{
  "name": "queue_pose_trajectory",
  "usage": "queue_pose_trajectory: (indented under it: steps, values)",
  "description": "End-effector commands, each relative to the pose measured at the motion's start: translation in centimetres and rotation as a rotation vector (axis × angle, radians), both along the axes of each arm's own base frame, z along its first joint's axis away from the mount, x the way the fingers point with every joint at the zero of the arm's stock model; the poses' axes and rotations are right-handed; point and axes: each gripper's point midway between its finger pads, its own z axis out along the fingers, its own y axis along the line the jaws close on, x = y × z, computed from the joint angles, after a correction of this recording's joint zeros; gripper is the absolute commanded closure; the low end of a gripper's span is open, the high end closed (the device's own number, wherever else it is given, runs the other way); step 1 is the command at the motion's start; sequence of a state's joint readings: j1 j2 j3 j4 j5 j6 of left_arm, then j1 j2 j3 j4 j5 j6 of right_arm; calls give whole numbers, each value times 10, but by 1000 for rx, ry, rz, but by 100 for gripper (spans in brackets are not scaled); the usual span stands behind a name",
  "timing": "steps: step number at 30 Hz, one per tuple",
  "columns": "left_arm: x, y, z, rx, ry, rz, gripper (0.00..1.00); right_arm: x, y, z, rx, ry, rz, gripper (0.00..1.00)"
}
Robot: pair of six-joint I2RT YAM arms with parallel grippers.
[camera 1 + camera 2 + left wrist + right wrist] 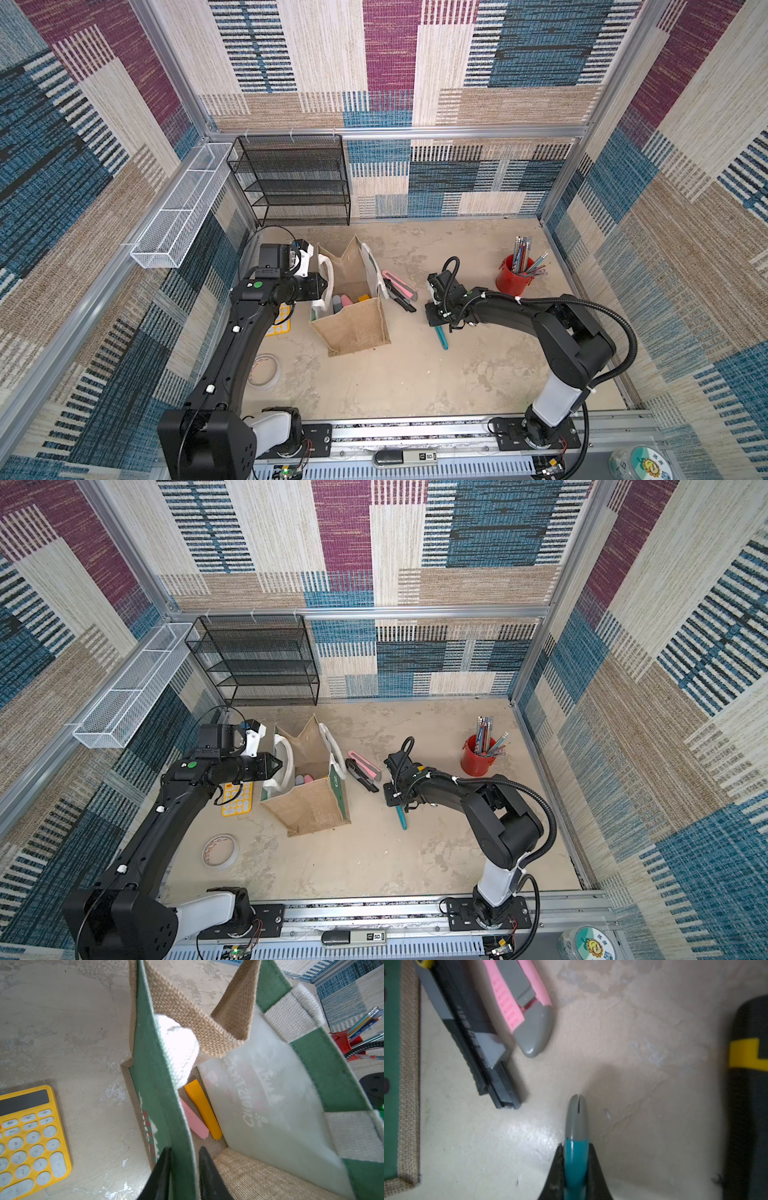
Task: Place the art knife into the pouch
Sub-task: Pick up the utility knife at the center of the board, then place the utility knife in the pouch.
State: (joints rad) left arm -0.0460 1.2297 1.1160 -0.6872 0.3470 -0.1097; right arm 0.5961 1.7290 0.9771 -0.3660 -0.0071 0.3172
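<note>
While in right jaws, art knife [576,1147] tip toward back wall [374,83]

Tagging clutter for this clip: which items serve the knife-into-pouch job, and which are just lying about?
In the job: teal art knife, right gripper (jaws shut on it), pouch, left gripper (jaws pinching its wall).
Lying about: pink cutter, black cutter, yellow calculator, tape roll, red pencil cup, black mesh shelf.

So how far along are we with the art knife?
Done: left end effector pinches the pouch wall, holding it open; a pink cutter and a yellow cutter lie inside. In hand: right end effector is shut on the teal art knife, low by the table. Left: lift it, carry it over, release inside.
</note>
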Motion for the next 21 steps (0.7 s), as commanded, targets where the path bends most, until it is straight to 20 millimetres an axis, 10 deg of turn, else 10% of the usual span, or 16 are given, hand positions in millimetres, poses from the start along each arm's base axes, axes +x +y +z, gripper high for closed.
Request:
queue_pose_trajectory:
  steps: [1, 13, 21]
  values:
    - [-1, -2, 0, -9, 4, -14, 73, 6, 2, 28, 15, -35, -17, 96]
    - [-1, -4, 2, -16, 3, -17, 73, 59, 71, 275, 450, -482, 88, 97]
    - [-2, -4, 3, -19, -5, -15, 74, 54, 158, 324, 555, -535, 275, 98]
